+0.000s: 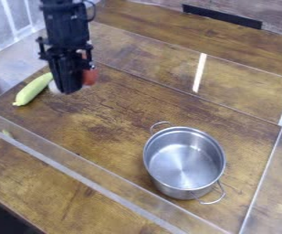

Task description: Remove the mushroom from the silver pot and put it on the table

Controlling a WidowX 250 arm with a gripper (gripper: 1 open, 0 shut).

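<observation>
The pot [186, 162] sits at the lower right of the frame on the table [119, 114], and from where I stand its steel bottom is bare; nothing lies inside it, so the taking-out half of the job looks done. The gripper [67, 84] hangs at the upper left of the frame, pointing nearly straight down; its dark fingers are drawn tight together, and a small patch of red-brown shows at their right edge, which I take to be the mushroom [89, 76] pinched between them; the white stem I cannot make out. So the mushroom is up in the grip, well apart from the pot, low over the wood but, as far as I can judge, not yet resting on it.

Just beside the gripper, toward the left edge, lies a metal-headed utensil with a thick yellow-green handle; near it but whether touching the fingers I cannot tell; a clear plastic wall [119, 196] runs across the lower part of the frame.

What is left, I reckon, is the short last bit: bring the mushroom down onto bare wood, clear of the utensil, let the fingers part, and lift away.
</observation>
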